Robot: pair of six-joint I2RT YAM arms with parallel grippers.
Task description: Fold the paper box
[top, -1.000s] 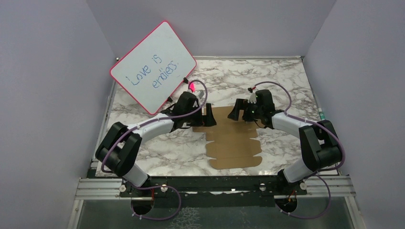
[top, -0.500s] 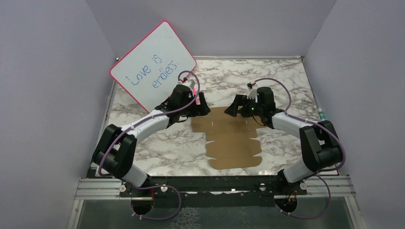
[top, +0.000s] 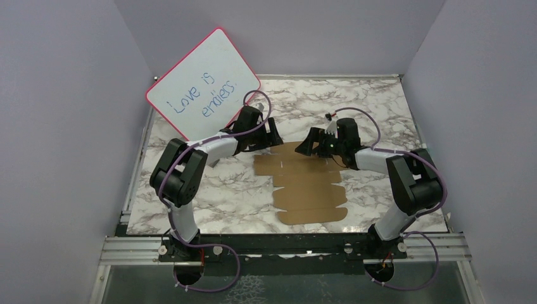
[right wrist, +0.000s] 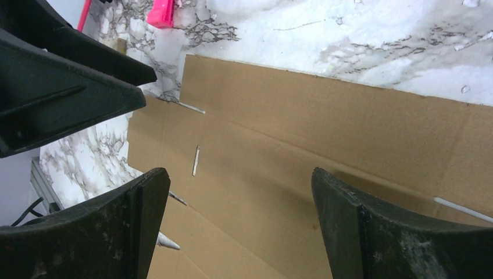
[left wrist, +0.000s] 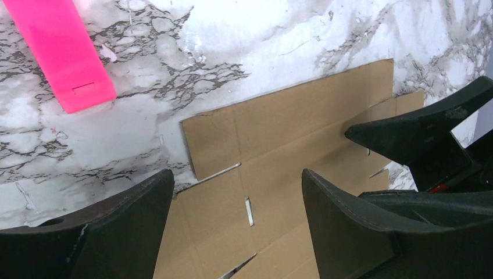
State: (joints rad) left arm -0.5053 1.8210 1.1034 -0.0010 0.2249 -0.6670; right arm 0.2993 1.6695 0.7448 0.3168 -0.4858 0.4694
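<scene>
Paper box is still a flat sheet, nothing folded. It lies flat on the marble table, roughly centre, running from between the two grippers back toward the arm bases. The wide panel is at the far end, and the narrower stepped panels and tabs are on the near side. The left wrist view shows its far left corner with crease lines and a few short cut slits. The right wrist view shows the same far panel, flat against the table, with slits near its left side and another at lower right.

Left gripper is at the sheet's far left corner, jaws spread wide, holding nothing. In its own camera, the gap between the fingers frames the corner and a slit. I can't tell if the fingertips touch the cardboard.

Right gripper is over the far edge, right of centre and facing the left gripper. Its jaws are also wide apart, with nothing in them and only bare cardboard between the fingers. Contact with the sheet isn't clear here either.

The two grippers are near each other but apart. Each shows up in the other's wrist view: the right one at the right edge, the left one at top left.

A pink plastic piece lies on the marble beyond the sheet's corner, not touching it.

Whiteboard with a pink rim stands tilted at the far left of the table, just behind the left arm. It reads "Love is endless" in blue.

Purple cables loop along both arms.
</scene>
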